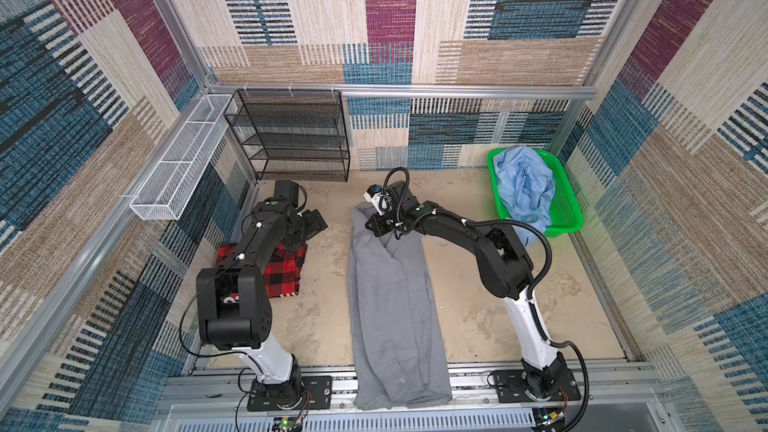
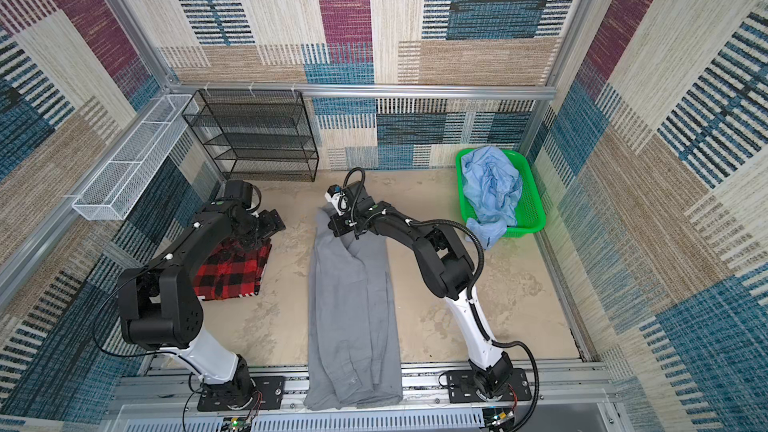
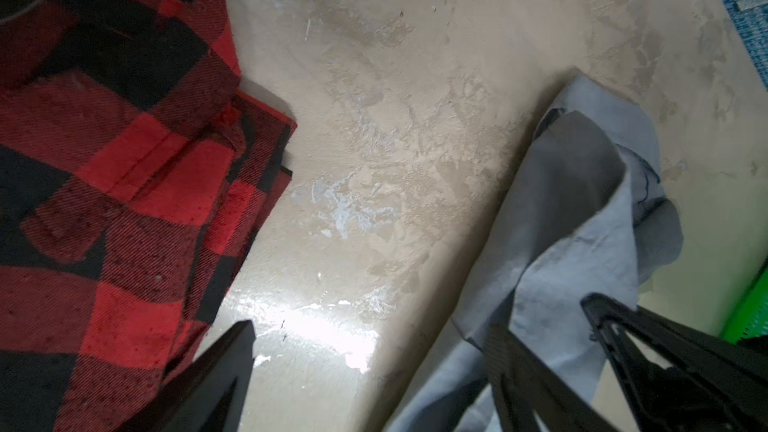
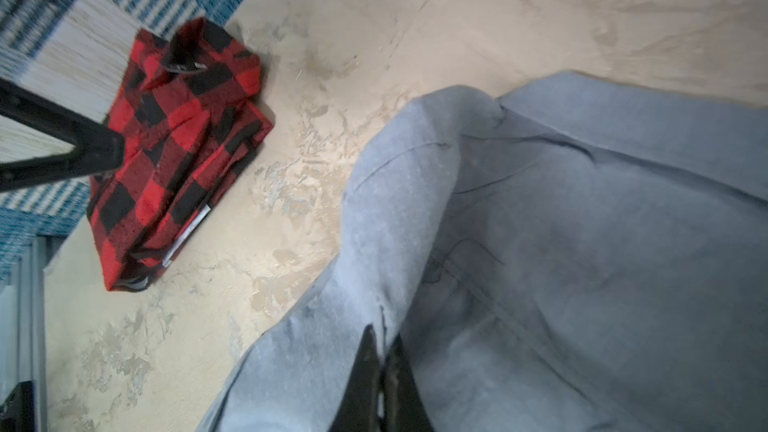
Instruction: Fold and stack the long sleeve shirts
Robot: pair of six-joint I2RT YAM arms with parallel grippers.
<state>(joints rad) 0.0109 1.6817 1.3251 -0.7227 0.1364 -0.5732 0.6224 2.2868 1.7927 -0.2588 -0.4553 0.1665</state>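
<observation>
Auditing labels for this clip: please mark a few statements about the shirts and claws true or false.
1. The right claw is shut on the grey shirt. True.
2. The left claw grips the plaid shirt. False: it is open, gripping nothing.
3. The blue shirt is folded. False: it sits crumpled in the green basket.
4. The plaid shirt is folded. True.
5. The grey shirt lies on the plaid shirt. False: they lie apart.
</observation>
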